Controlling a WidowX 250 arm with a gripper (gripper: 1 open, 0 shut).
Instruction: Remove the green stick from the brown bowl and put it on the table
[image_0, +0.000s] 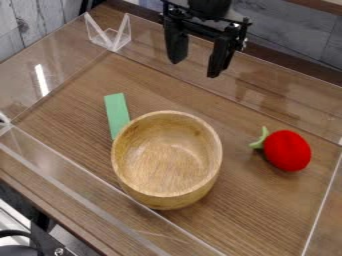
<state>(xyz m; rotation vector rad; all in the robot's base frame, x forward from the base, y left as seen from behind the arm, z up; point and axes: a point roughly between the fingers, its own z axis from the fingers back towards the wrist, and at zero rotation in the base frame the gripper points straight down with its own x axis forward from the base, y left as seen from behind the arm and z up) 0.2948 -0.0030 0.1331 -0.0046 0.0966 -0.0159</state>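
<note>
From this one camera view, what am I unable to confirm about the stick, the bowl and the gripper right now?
- Green stick: its lower end meets the brown bowl rim; whether it touches the rim or lies just beside it is unclear.
- Gripper: the arm above is cut off by the top edge; its height over the table cannot be judged.
- Bowl's far outer wall base: hidden by its own rim.

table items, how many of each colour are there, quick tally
green: 1, the green stick, lying flat on the table beside the brown bowl
light brown: 1, the brown bowl, nothing inside it
red: 1, the strawberry with a green leaf, right of the bowl
total: 3
The black gripper above is not counted.
</note>
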